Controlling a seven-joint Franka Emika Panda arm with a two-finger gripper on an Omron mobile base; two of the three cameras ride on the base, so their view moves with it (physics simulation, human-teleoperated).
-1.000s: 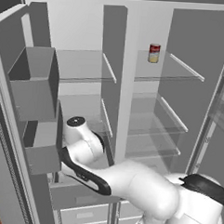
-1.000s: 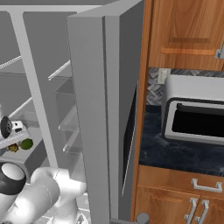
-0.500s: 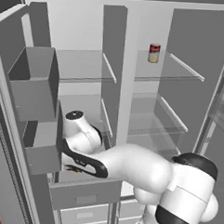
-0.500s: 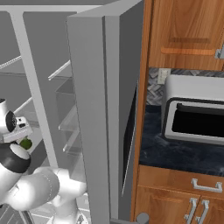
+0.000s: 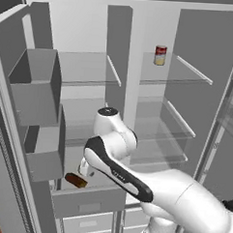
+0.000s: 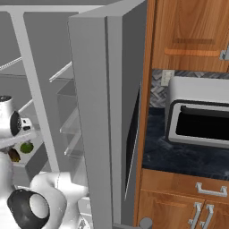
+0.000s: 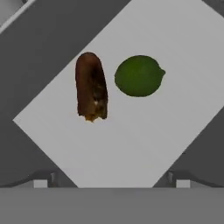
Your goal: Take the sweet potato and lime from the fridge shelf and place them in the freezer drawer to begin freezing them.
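Note:
The sweet potato (image 7: 91, 86) and the lime (image 7: 139, 75) lie side by side, a little apart, on the pale floor of the freezer drawer (image 7: 131, 144). My gripper (image 7: 110, 181) hovers above them, open, with nothing between its widely spread fingertips (image 7: 41, 180). In the left base view the sweet potato (image 5: 76, 180) rests in the pulled-out freezer drawer (image 5: 87, 202), and my arm hides the lime. From the right base view the lime (image 6: 27, 146) and the sweet potato (image 6: 14, 154) show low at the left.
A red-and-white can (image 5: 160, 55) stands on the fridge's upper right shelf. Grey door bins (image 5: 35, 82) hang on the open left door. The open right fridge door (image 6: 105, 112) stands close beside my arm, with a counter and microwave (image 6: 201, 116) beyond.
My arm has swung up and to the right over the drawer. The sweet potato has shifted a little, and the lime has stayed about where it was.

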